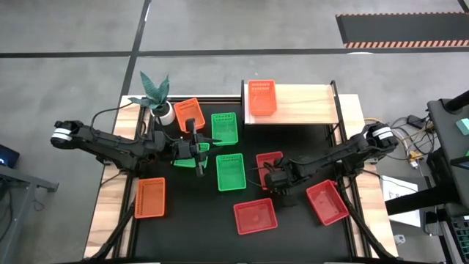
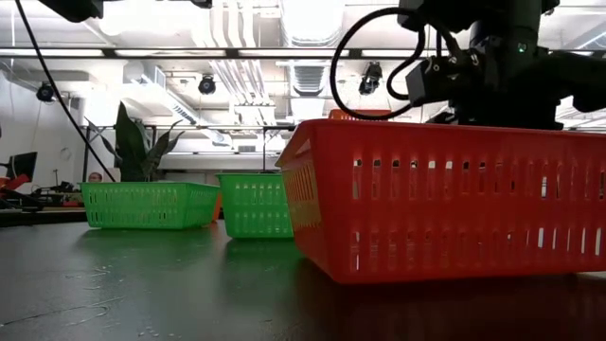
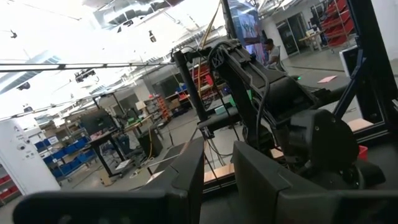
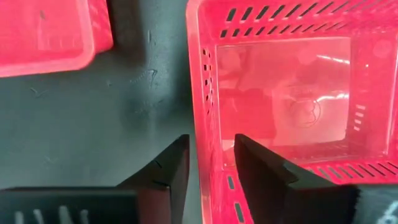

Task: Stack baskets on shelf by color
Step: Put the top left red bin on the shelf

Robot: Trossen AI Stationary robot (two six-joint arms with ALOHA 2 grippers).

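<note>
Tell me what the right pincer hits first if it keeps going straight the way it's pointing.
Likely the side wall of the red basket: the right pincer points down with that wall between its fingers.

Dark jointed arms [image 1: 117, 144]; white-capped bases (black cables)

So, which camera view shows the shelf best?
The high view: the whole shelf shows from above, one orange basket at its left end. The low and right wrist views do not show it, and the left wrist view shows mostly an arm and the room.
</note>
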